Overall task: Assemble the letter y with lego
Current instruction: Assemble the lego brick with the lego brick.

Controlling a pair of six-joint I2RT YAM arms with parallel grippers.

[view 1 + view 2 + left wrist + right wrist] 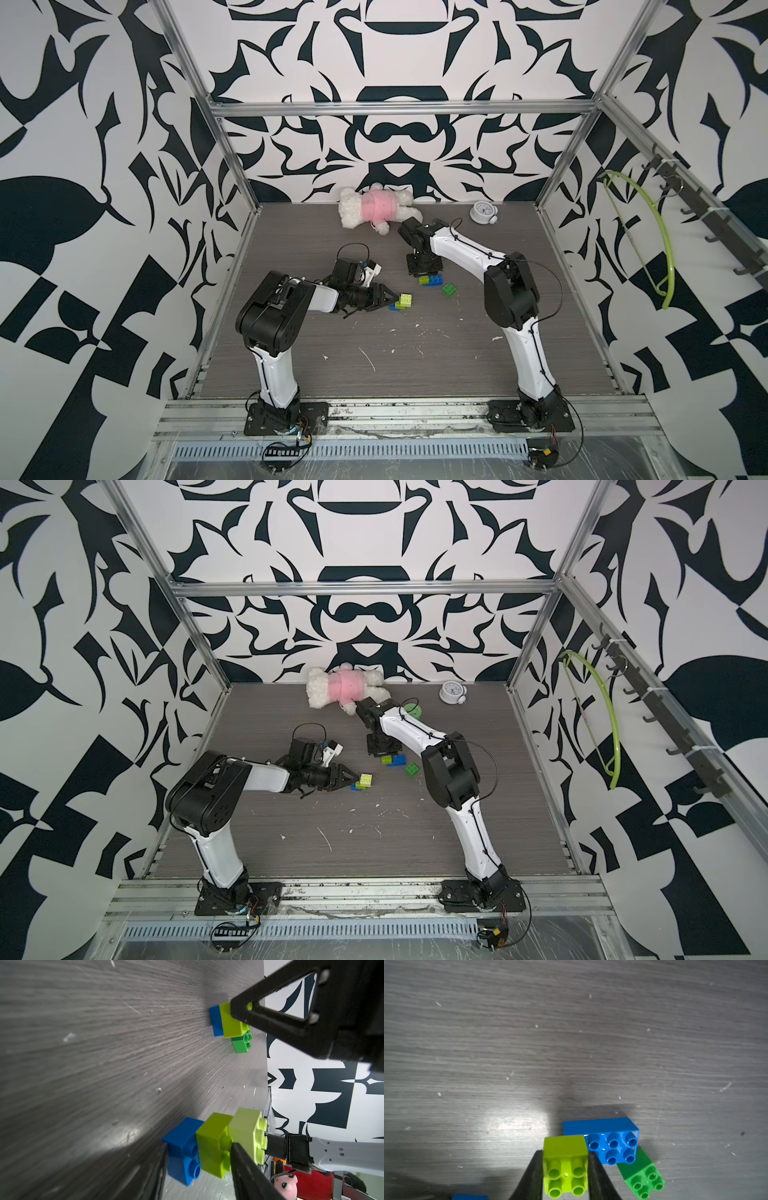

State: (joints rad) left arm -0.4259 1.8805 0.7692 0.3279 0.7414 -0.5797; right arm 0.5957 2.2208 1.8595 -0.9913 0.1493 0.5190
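The lego is sitting in two small clumps about the middle of the grey table (374, 353), near each other but apart. The right gripper (565, 1154) is reaching straight down and pinching a lime green brick (565, 1169) from both sides, its fingers tight against it. That brick is resting on one end of the wide blue brick (611, 1142), and the dark green brick (641, 1178) is lying skewed just beside the blue one (touching or not, I cannot tell). The left gripper (390, 298) is lying low and level at the other clump, its jaws standing apart with the blue and lime green bricks of a stack held between them. The stack is stepped, standing with the small blue brick (182, 1151) at the bottom, the second lime green brick (212, 1145) on it and the pale yellow brick (245, 1128) on top
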